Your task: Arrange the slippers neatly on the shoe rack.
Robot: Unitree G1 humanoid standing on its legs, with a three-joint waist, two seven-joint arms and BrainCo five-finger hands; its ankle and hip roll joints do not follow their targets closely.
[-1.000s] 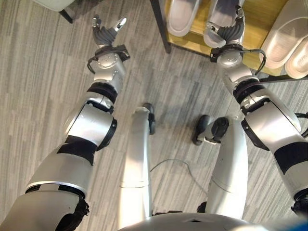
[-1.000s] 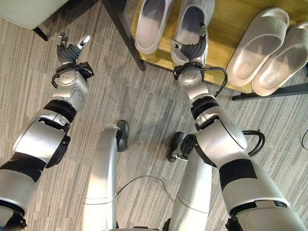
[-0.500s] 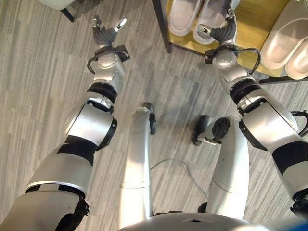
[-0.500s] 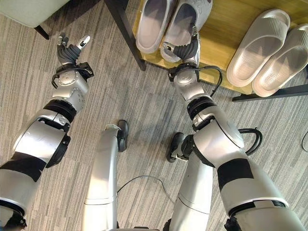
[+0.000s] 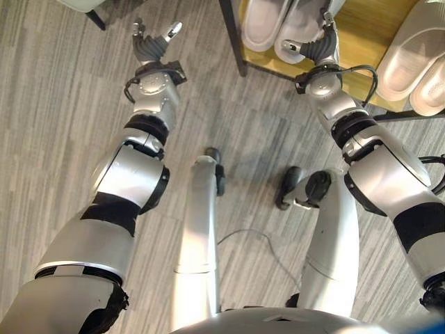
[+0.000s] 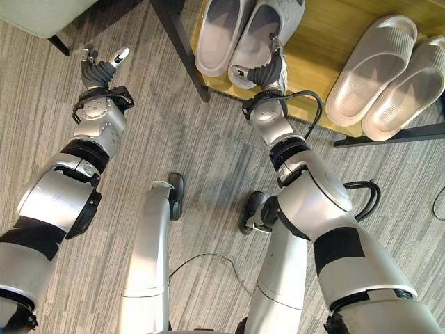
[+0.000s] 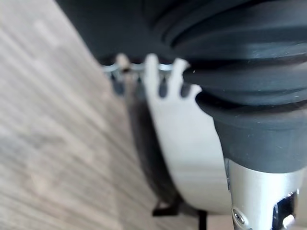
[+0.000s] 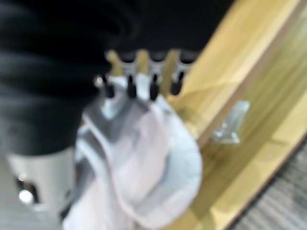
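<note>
Since the grey slipper [image 6: 268, 31] sits askew on the rack [image 6: 327, 49], heel swung against its mate [image 6: 217, 31], the right hand [image 6: 264, 69] rests on its heel, fingers fairly straight, likely nudging it parallel. Beyond that hand, well apart, 2 pale slippers [image 6: 389, 69] already sit paired. Left hand [image 6: 97, 69] hangs idle, fingers apart, over floor. Right wrist view adds fingertips [image 8: 139, 88] on the slipper's rim.
</note>
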